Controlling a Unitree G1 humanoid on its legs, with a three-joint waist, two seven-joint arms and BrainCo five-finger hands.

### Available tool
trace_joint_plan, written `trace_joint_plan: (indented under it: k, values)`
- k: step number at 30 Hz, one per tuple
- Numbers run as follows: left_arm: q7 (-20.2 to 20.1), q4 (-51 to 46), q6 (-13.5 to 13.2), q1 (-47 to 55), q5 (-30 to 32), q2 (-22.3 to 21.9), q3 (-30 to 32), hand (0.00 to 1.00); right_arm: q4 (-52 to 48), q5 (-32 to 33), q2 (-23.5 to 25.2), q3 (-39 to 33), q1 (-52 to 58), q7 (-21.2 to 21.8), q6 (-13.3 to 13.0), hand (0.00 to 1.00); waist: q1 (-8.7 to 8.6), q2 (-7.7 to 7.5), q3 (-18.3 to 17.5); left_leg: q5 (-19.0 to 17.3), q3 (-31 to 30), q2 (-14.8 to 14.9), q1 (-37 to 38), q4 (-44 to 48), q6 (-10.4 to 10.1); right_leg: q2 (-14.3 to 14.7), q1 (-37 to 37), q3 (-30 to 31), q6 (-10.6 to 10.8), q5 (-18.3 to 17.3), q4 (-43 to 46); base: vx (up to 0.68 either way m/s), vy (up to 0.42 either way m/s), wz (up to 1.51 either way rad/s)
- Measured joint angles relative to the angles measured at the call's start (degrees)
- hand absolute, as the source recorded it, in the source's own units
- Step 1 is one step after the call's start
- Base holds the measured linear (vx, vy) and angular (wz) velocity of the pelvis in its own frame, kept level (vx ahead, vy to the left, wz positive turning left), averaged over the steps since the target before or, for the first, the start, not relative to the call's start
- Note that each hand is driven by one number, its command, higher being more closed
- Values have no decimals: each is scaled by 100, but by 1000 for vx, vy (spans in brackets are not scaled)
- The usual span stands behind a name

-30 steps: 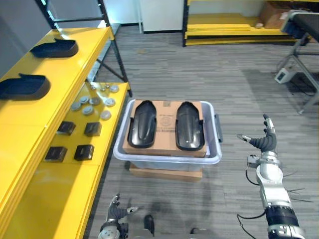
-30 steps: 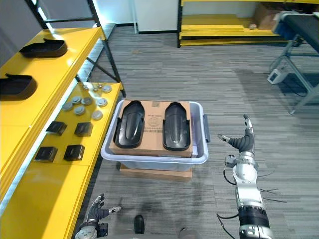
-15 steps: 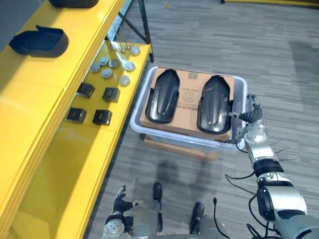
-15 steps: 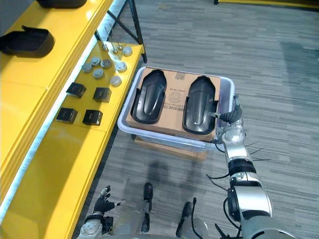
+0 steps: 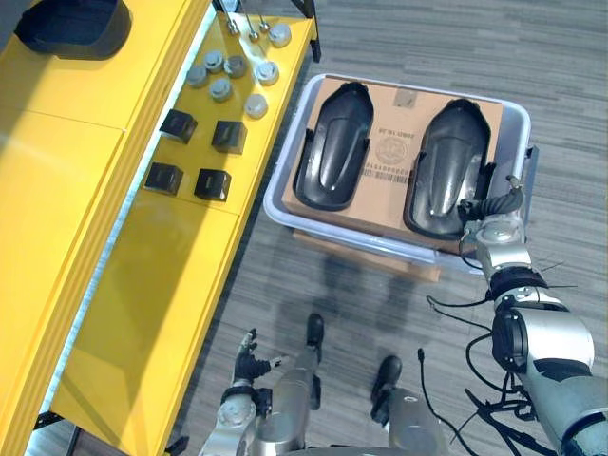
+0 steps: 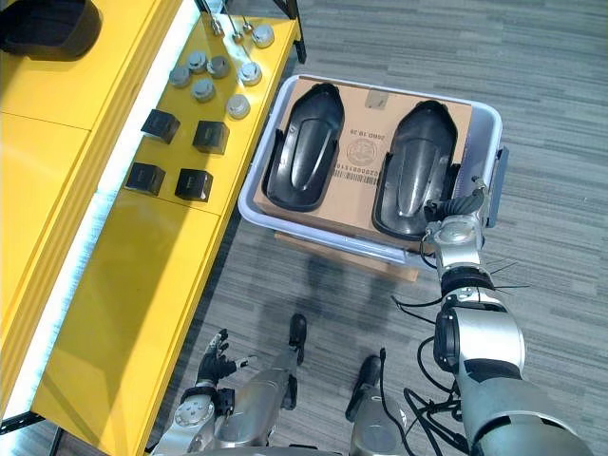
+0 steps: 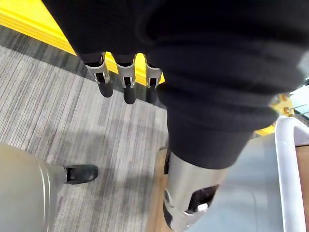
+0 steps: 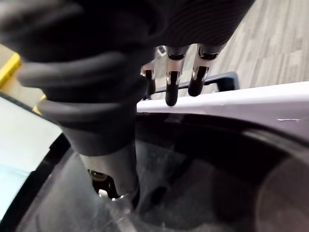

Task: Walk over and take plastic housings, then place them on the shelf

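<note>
Hovering at 3 o'clock housing (image 5: 446, 171), R hand (image 5: 492, 217) is holding fingers straight over bin rim (image 8: 251, 96), thumb inside it, prob. to grip. L hand (image 7: 126, 79) is hanging open, 7 o'clock.

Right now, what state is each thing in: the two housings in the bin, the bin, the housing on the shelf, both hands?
Left housing: hollow side up on cardboard, untouched.
Right housing: hollow side up, right thumb inside its near end.
Bin: uncovered.
Shelf housing: resting on yellow shelf.
Right hand: open, fingers straight over bin's rim.
Left hand: open, low, holding nothing.
</note>
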Motion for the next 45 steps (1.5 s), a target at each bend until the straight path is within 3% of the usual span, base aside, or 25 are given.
trace_joint_plan:
  k: [11,16,18,21,25,32,37,41,45]
  values:
    - [-7,69,-2,-9,-8,3,-4,0,-478,20,55,16,465,-3,-14,100,-78,-1,0,-3,84,69,64,-11,-3,35,-25,192,3,28,15,-77,-7,-8]
    - [-15,65,9,-110,-7,7,42,0,-2217,17,375,112,1469,-137,-15,100,-83,-4,-13,-60,158,111,158,-42,12,54,-25,319,35,32,78,-95,-3,-11]
    - [-21,62,19,-99,-4,12,73,0,-2897,2,542,116,1901,-216,-15,100,-85,-6,-68,-310,242,148,236,-41,160,118,-29,420,103,-13,107,-53,21,-23]
    - [-113,-2,96,-76,14,46,278,0,-3851,-224,794,111,2784,-315,0,100,-81,-232,-360,-440,367,145,297,-39,152,69,-22,536,168,-28,103,30,10,-17]
    - [-120,-547,100,96,21,67,346,0,-4743,-419,937,105,3546,-423,7,100,-106,-298,-787,-459,395,38,393,-9,232,-1,47,620,209,-12,96,94,6,-9]
    - [5,-1819,64,160,-55,31,464,0,-6032,-836,1441,192,4039,-526,-66,100,-116,-380,-1082,-534,535,102,670,-41,299,41,302,760,200,-10,-6,36,-18,-9]
    - [174,-2798,-82,131,-163,-85,352,0,-6720,-1140,1724,629,4465,-523,-124,100,-204,-473,-1286,-543,549,101,808,-36,313,47,446,774,187,-1,-47,32,-10,-1]
    - [279,-3000,-121,-42,-164,-117,85,0,-7086,-1185,1904,1115,4632,-477,-154,100,-250,-489,-1384,-548,596,102,934,-42,314,51,568,799,184,3,-89,-6,3,-3]
    - [410,-3206,-122,-371,-173,-161,-360,0,-7676,-1300,1973,1765,4809,-388,-394,100,-249,-497,-1494,-560,680,140,970,-44,306,108,594,869,180,44,-147,-30,2,-10]
